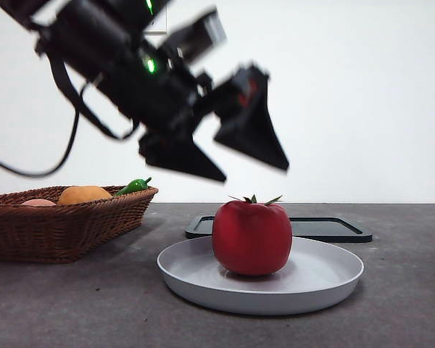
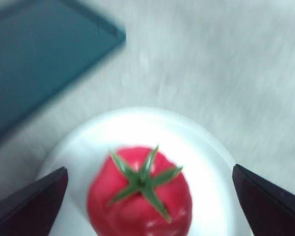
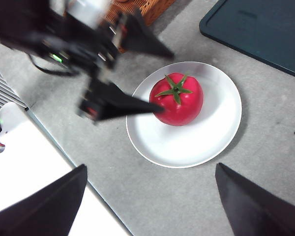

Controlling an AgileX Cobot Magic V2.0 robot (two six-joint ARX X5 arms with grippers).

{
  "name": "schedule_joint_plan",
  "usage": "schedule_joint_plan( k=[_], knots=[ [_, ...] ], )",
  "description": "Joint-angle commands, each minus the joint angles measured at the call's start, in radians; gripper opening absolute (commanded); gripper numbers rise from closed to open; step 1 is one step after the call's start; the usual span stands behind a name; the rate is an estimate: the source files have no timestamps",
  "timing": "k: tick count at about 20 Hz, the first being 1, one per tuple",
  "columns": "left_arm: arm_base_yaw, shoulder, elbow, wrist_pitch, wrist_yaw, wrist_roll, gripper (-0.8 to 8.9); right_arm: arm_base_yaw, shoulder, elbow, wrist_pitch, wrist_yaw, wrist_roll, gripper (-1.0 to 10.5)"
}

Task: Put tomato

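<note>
Tomato (image 1: 251, 238) sat upright on white plate (image 1: 319, 279), stem up, no clear long axis. Left gripper (image 1: 235, 163) hung above it, jaws spread wide, holding nothing. Right gripper (image 3: 150, 196) higher up, also open & empty.

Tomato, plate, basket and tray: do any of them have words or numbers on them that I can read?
None: no words, numbers or signs can be read in any view.
The tomato, white plate, wicker basket and dark tray all look plain.
The left end effector above the tomato shows only green lights, no lettering.
The left wrist view is too blurred to show any fine print.
</note>
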Motion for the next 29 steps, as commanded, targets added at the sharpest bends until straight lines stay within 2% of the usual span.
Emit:
schedule_joint_plan(
  k=[1,5,11,13,16,19,21,24,29],
  knots=[
    [0.012,-0.068,0.016,-0.029,-0.002,-0.002,5.62,0.005,0.008,0.019,0.005,0.000,0.003,4.2],
    [0.084,-0.239,0.016,-0.146,-0.002,-0.024,5.61,0.005,0.008,0.019,0.010,0.000,0.003,4.2],
    [0.315,-0.513,0.016,-0.378,0.003,-0.047,5.61,0.005,0.008,0.019,0.016,0.000,0.002,4.2],
    [0.395,-0.589,0.016,-0.480,0.072,-0.043,5.59,0.005,0.009,0.019,0.030,0.000,0.003,4.2],
    [0.489,-0.683,0.016,-0.657,0.240,-0.023,5.58,0.005,0.014,0.019,0.054,0.000,0.003,4.2],
    [0.506,-0.743,0.016,-0.837,0.364,0.010,5.58,0.005,0.042,0.019,0.060,0.000,0.003,4.2],
    [0.501,-0.763,0.016,-0.915,0.407,0.012,5.58,0.005,0.067,0.019,0.066,-0.001,0.003,4.2],
    [0.493,-0.782,0.016,-0.961,0.411,0.017,5.58,0.005,0.101,0.019,0.070,-0.001,0.003,4.2],
    [0.494,-0.786,0.016,-0.956,0.411,0.017,5.58,0.042,0.167,0.019,0.086,-0.001,0.003,4.2]
  ],
)
